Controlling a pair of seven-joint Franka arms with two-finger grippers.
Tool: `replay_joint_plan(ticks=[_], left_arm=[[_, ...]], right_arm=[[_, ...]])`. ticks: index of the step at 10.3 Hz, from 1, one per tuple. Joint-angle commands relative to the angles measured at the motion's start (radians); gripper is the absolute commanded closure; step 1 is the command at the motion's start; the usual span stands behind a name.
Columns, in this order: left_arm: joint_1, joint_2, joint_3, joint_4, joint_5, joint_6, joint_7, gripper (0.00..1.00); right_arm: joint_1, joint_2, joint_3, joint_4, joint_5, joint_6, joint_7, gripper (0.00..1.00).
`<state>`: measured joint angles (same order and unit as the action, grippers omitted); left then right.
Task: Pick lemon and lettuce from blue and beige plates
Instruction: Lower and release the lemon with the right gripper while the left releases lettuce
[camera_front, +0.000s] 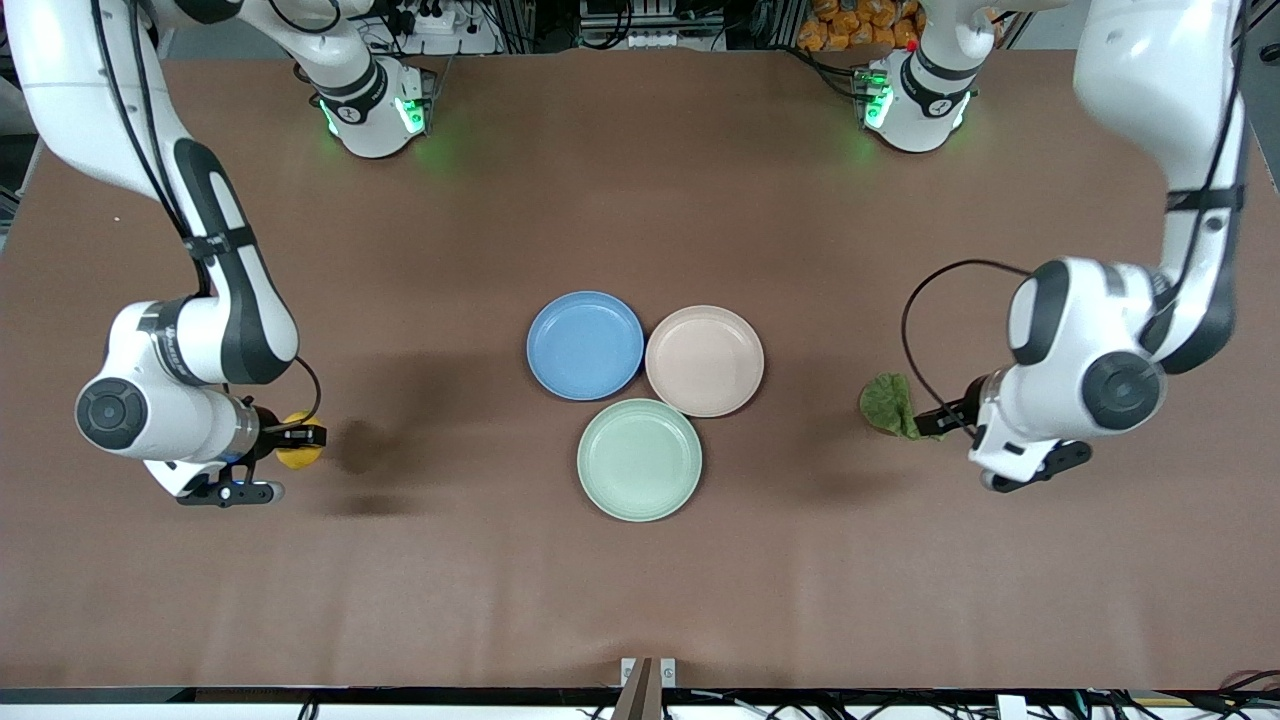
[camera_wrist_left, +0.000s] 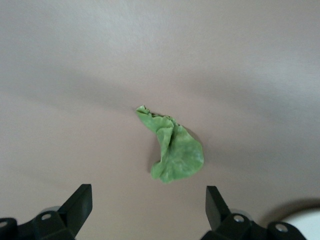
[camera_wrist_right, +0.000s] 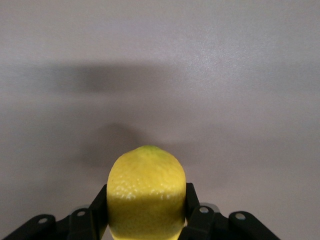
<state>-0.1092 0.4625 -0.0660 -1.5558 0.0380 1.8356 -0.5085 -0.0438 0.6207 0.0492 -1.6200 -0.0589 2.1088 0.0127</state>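
Lettuce (camera_front: 890, 405) lies on the brown table (camera_front: 640, 200) toward the left arm's end, well apart from the plates. In the front view we see the left gripper (camera_front: 942, 421) just beside it, the leaf showing past the black fingers and the wrist body covering much of the hand. The right gripper (camera_front: 300, 436) is over the table toward the right arm's end, and the lemon (camera_front: 297, 452) peeks out yellow at its tip; a dark shadow on the table beside it tells us the fruit is off the surface. In the middle the blue plate (camera_front: 585, 345) and the beige plate (camera_front: 705, 361) touch side by side, and the mint-green plate (camera_front: 639, 460) sits nearer to the front camera, between them.

From the left wrist view we get what the front view hides: the two fingers (camera_wrist_left: 77, 204) stand wide apart, released, and the lettuce (camera_wrist_left: 172, 152) lies crumpled on the table between and ahead of them, touching neither. Its pointed tail aims away from the gripper. A pale rim shows at one corner; we cannot tell what it belongs to.

From the right wrist view we see the grip plainly: the lemon (camera_wrist_right: 146, 192) is clamped between the two black fingers (camera_wrist_right: 192, 212), one pressing each side, its shadow on the table below it.
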Motion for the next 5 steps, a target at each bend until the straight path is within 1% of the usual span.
replay_joint_plan(ticks=[1, 2, 3, 4, 5], left_arm=[[-0.004, -0.1, -0.009, 0.002, 0.025, -0.067, 0.036, 0.0], [-0.004, -0.14, -0.012, 0.002, 0.026, -0.071, 0.05, 0.0], [-0.004, -0.18, -0.012, 0.002, 0.026, -0.073, 0.106, 0.0], [-0.003, -0.211, -0.012, 0.0, 0.026, -0.076, 0.163, 0.0], [0.002, -0.228, -0.012, 0.002, 0.026, -0.096, 0.189, 0.0]], right_arm=[[-0.021, 0.016, 0.017, 0.006, -0.022, 0.008, -0.013, 1.0], [-0.022, 0.022, 0.017, 0.006, -0.022, 0.008, -0.013, 1.0], [-0.025, 0.03, 0.017, 0.006, -0.022, 0.008, -0.013, 0.87], [-0.027, 0.03, 0.018, 0.005, -0.021, 0.007, -0.013, 0.28], [-0.028, 0.027, 0.018, 0.005, -0.019, -0.003, -0.011, 0.0]])
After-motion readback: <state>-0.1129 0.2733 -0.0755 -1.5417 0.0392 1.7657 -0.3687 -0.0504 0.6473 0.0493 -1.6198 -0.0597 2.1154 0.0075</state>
